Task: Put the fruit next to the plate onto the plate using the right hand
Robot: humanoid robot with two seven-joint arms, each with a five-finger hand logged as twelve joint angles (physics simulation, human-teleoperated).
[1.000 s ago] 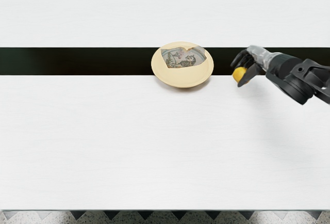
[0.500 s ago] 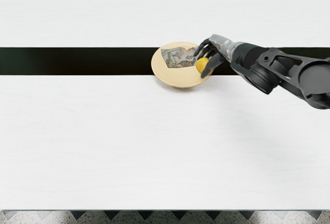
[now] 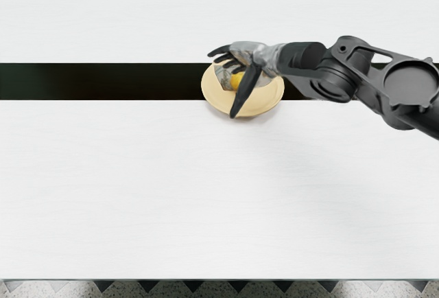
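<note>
A round cream plate [image 3: 273,97] with a printed picture in its middle sits at the table's centre, across the dark gap. A small yellow fruit [image 3: 237,81] lies on the plate's picture area, partly covered by my right hand [image 3: 234,73]. The hand hovers over the plate with its fingers [image 3: 221,52] spread out and its thumb stretched toward the plate's front rim. No finger is curled round the fruit. The right arm [image 3: 357,78] reaches in from the right edge. The left arm does not show.
A dark band [image 3: 96,81] runs across the white table [image 3: 206,188] behind the plate, and a second white surface [image 3: 137,23] lies beyond it. The table's front edge is at the bottom of the view.
The right hand carried the yellow fruit leftward from beside the plate to over it. Its fingers, curled round the fruit before, now stand spread, and the fruit rests on the plate.
</note>
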